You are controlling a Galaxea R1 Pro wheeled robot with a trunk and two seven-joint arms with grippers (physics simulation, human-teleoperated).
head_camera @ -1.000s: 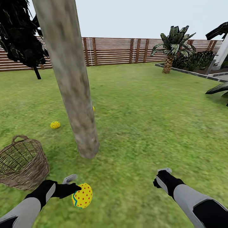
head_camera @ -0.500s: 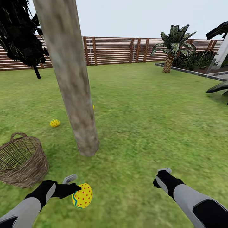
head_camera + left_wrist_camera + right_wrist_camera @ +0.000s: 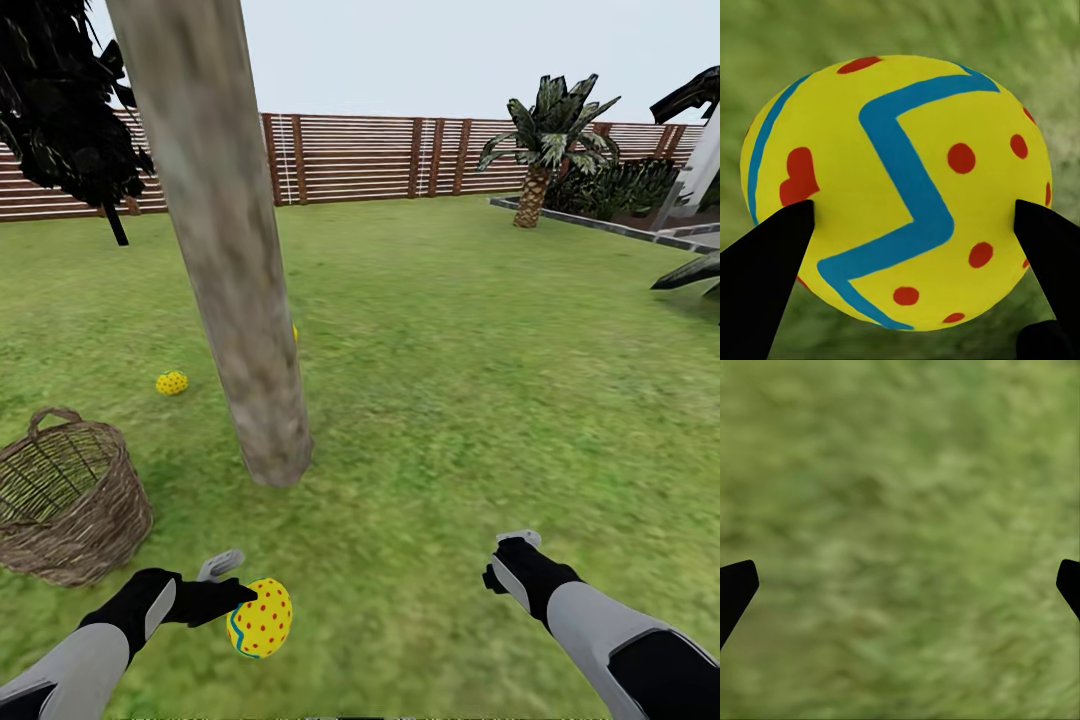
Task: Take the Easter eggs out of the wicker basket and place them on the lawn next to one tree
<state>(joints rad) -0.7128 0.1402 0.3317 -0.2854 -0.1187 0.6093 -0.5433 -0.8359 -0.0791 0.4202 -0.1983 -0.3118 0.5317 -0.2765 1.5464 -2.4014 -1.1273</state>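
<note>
Two eggs already lie on the lawn (image 3: 450, 380) in the head view: one egg on the grass (image 3: 171, 383) a little way from the tree (image 3: 235, 290) on the basket's side, and a yellow sliver of another egg (image 3: 295, 333) peeking from behind the trunk. The wicker basket (image 3: 68, 500) sits near the trunk's foot, and what I can see of its inside looks empty. My left gripper (image 3: 238, 598) holds the third egg (image 3: 260, 618) just above the grass, short of the tree. My right gripper (image 3: 512, 560) carries nothing.

From the left wrist, both fingers (image 3: 765, 262) press the sides of the zigzag-banded egg, with grass below.

From the right wrist, the fingers (image 3: 735, 589) stand wide apart over bare grass.

I judge the job nearly done: this last egg needs setting down near the trunk.
</note>
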